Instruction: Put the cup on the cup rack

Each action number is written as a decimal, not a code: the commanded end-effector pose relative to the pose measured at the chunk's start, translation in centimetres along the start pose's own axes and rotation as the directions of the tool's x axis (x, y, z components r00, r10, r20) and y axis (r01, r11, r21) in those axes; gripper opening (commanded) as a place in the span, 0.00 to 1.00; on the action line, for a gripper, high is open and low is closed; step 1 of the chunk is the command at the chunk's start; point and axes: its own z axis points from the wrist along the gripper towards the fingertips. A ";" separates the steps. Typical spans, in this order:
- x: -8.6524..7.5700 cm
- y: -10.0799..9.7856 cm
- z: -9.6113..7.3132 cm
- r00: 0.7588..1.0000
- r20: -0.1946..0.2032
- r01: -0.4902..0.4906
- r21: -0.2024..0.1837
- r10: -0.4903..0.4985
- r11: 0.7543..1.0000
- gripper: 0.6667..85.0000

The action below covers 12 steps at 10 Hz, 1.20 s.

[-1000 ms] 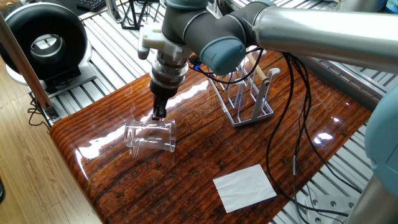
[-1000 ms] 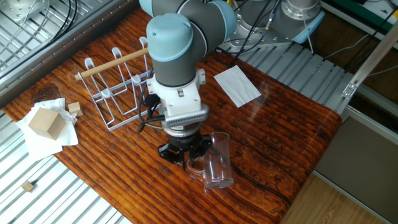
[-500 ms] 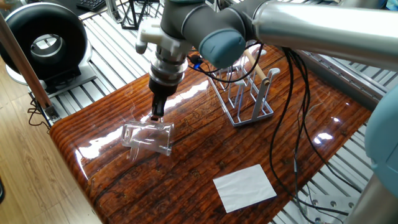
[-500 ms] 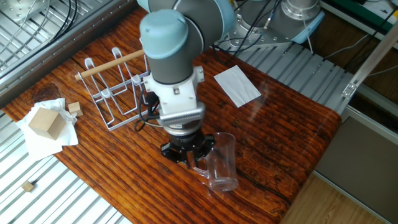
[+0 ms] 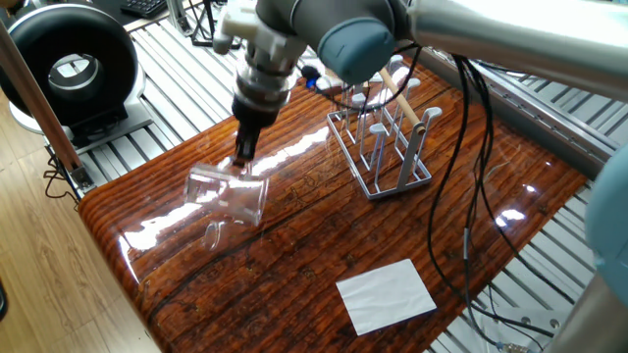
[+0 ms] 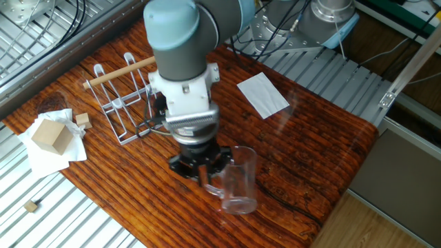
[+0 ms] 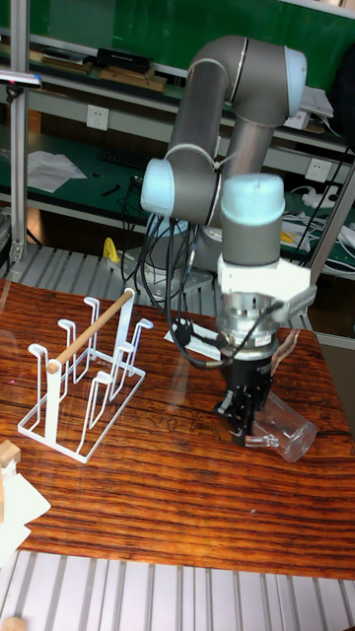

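Glossy dark wood table (image 5: 294,265), strong grain, bright glare streaks. Slatted metal platform (image 5: 186,74) around it. Light wood floor (image 5: 39,265) at 8 o'clock in one fixed view. Black round fan (image 5: 69,64) at 10 o'clock. White paper sheet (image 5: 386,294) on table at 5 o'clock. In tall fixed view: green wall (image 7: 108,25) at 12 o'clock, shelf (image 7: 89,94) below with papers (image 7: 49,166), white wall socket (image 7: 96,117) at 10 o'clock.

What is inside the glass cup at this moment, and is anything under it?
The cup looks empty. It hangs tilted from the gripper, which grips its handle. Below is only the wooden table.
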 end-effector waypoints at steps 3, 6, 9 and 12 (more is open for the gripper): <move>-1.8 -5.8 -6.5 0.996 0.061 0.052 0.246 -0.068 0.968 0.00; -2.3 -6.8 -8.2 0.988 0.076 0.105 0.310 -0.135 0.945 0.00; -3.1 -5.0 -9.1 0.983 0.126 0.097 0.271 -0.135 0.958 0.00; -3.1 -4.2 -9.0 0.980 0.151 0.089 0.236 -0.127 0.968 0.00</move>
